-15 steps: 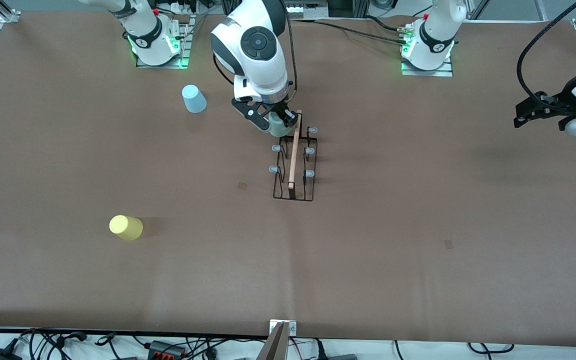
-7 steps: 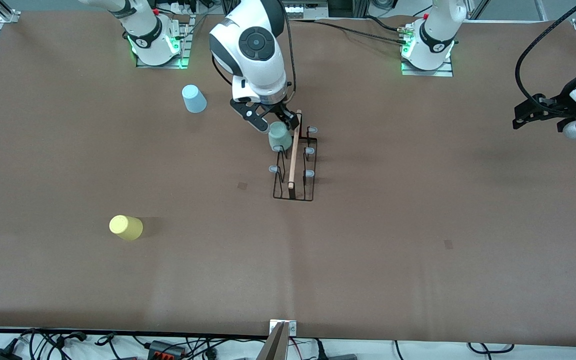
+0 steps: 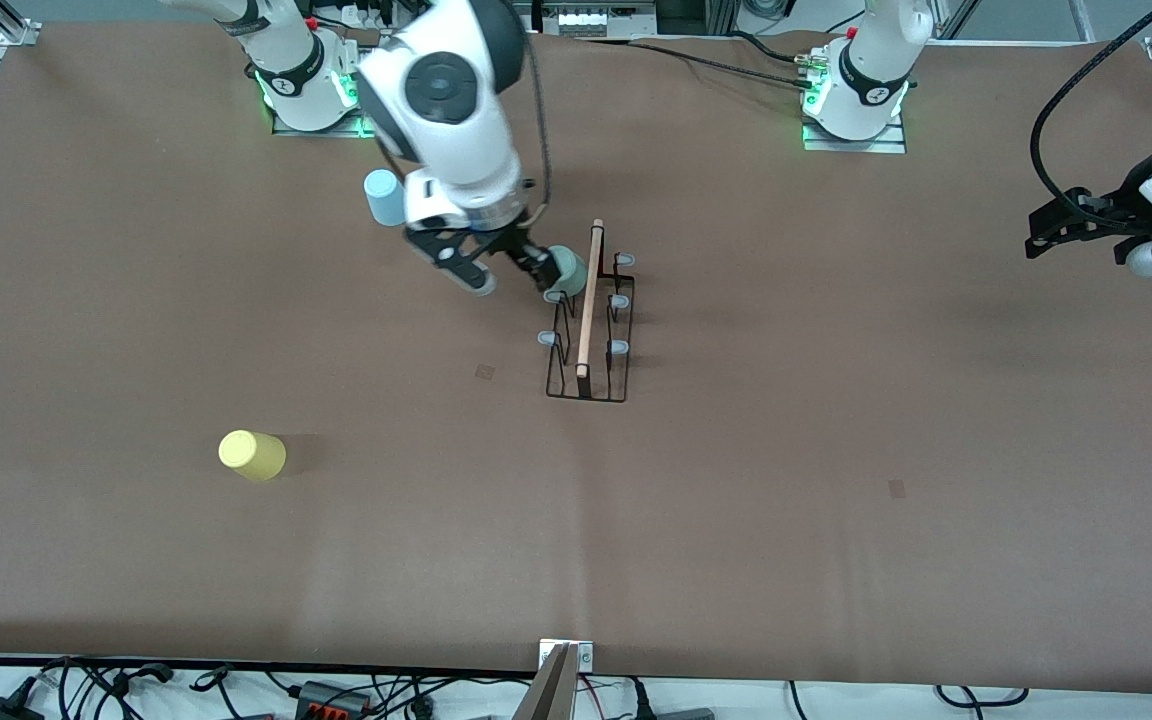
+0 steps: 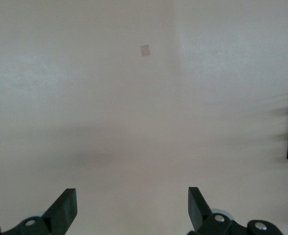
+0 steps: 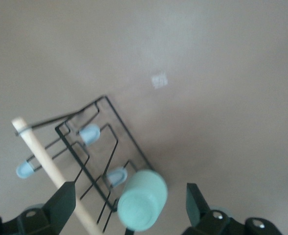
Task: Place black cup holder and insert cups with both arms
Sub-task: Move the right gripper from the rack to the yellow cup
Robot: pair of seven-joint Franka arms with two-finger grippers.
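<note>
Mint cup [image 3: 566, 270] on black cup holder [image 3: 588, 330] peg, no legible writing

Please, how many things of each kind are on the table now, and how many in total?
Cups: 3 — mint green cup on a peg of the holder, light blue cup, yellow cup
Black cup holder: 1
Total: 4
</note>
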